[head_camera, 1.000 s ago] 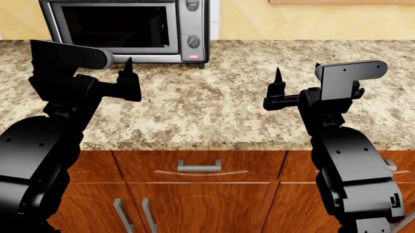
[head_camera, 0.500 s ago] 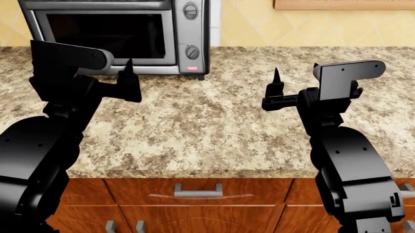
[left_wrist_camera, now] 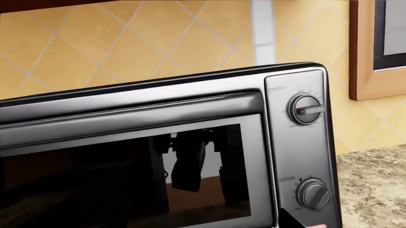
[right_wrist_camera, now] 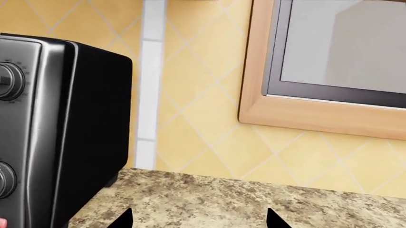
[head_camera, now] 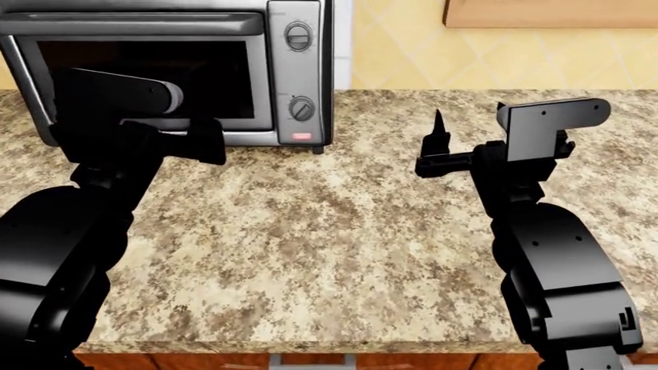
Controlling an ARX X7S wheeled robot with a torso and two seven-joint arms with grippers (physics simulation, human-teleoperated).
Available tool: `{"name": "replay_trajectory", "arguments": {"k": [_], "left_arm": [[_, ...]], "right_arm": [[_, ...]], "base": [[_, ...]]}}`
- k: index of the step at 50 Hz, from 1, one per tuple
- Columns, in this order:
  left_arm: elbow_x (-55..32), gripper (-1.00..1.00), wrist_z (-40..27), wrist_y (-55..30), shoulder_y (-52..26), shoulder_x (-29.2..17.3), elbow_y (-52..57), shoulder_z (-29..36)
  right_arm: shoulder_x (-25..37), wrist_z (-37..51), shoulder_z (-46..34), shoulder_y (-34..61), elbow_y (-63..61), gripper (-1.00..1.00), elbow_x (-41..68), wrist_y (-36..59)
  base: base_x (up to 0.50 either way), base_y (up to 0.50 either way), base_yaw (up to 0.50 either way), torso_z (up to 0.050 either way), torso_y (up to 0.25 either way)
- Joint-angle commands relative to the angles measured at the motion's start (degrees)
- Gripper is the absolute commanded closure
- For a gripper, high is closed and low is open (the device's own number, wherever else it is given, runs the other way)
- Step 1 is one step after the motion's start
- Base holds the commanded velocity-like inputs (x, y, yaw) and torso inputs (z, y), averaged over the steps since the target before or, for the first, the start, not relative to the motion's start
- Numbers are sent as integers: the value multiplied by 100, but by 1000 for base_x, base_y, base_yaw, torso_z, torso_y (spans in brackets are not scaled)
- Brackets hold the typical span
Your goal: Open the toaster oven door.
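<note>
The left gripper (head_camera: 206, 135), at centre left of the head view, is raised in front of the toaster oven door (head_camera: 144, 77); its fingers overlap the dark glass so its opening cannot be told, and the left wrist view shows only one fingertip, at the bottom edge by the lower knob. The right gripper (head_camera: 440, 142), at centre right of the head view, is held over bare countertop (head_camera: 340, 231), well apart from the oven, with its two tips (right_wrist_camera: 120, 219) spread wide in the right wrist view: open and holding nothing, probably parked out of the way. The toaster oven (head_camera: 298, 77) fills the upper left of the head view, door shut, its bar handle (left_wrist_camera: 127, 116) running along the door's top edge. The left arm seems posed to reach that handle, since the door likely hinges at the bottom and must be pulled from the top.
</note>
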Motion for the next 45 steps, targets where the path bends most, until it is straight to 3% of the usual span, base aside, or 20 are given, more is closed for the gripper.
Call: {"name": "replay_trajectory", "arguments": {"k": [1,26,43,45], "left_arm": [[-4,-100,-8,38,15,-10,-33,38],[-15,-100,-1,-28,38,-153,108,177],[643,-100,736,-817,-410,-2331,1398,1696],[815,-100,927,-828,-589,-2750,1543,2073]], "right_arm": [[21,14,0,-28,14,-100,35,-22],[41,69,42,-88,34,-100,120,-112],[52,121,60,-95,-67,-100,209,-30],[58,118,59,-96,-67,-100,215,-40]], "base": [[297,0,0,0,0],[258,0,0,0,0],[0,0,0,0,0],[0,0,0,0,0]]}}
